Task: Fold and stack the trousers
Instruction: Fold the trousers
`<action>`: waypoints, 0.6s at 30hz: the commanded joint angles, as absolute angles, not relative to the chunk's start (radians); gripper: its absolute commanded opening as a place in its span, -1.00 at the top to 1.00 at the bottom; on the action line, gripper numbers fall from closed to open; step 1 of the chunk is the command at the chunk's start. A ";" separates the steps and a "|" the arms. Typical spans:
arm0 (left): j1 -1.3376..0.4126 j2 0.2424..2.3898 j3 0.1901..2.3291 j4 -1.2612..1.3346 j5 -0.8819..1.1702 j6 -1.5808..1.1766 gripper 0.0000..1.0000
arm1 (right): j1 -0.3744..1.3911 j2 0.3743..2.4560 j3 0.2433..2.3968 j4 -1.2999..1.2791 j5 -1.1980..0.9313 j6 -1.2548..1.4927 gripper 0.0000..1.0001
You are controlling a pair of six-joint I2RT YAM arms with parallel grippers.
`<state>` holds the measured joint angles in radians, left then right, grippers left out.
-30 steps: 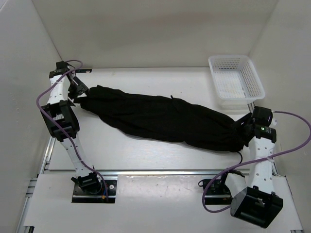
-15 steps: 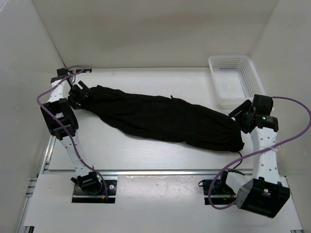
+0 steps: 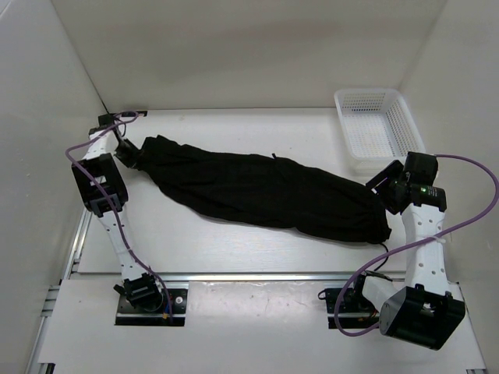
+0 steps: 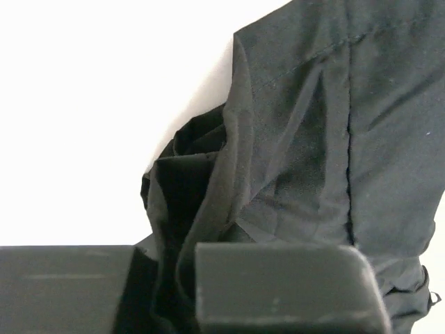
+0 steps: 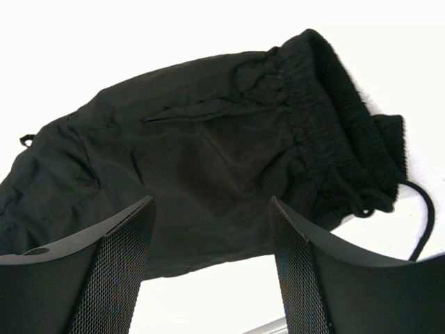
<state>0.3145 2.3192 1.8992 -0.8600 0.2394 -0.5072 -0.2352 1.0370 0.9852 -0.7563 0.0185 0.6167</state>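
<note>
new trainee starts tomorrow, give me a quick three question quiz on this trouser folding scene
1. True or false: the trousers lie inside the white basket.
2. Which one is shut on fabric? A: left end effector. B: right end effector.
3. Which end of the trousers lies nearest the right end effector?
Key: 1 false; 2 A; 3 the waistband.

The wrinkled black soft-fabric trousers [image 3: 265, 191] lie legs together in a long diagonal strip across the white tabletop [image 3: 234, 249], elastic-waist end right, cuffs bunched far left.
</note>
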 commanded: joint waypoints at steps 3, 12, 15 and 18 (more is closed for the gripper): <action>0.310 2.171 1.962 -0.851 0.111 -0.532 0.78 | -0.232 1.034 0.991 -0.742 0.005 0.592 -0.41; 0.227 1.985 2.143 -0.949 0.159 -0.407 0.78 | -0.232 1.034 0.991 -0.742 -0.006 0.592 -0.41; 0.141 1.878 2.062 -0.960 0.149 -0.359 0.78 | -0.232 1.025 0.991 -0.742 -0.015 0.592 -0.41; -0.007 1.777 1.956 -0.971 0.077 -0.347 0.78 | -0.232 1.005 0.982 -0.742 -0.015 0.592 -0.41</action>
<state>0.1261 1.8778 2.0365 -0.9176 0.1188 -0.3992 -0.2352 1.0340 0.9852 -0.7567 0.0029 0.6163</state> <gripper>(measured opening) 0.144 0.707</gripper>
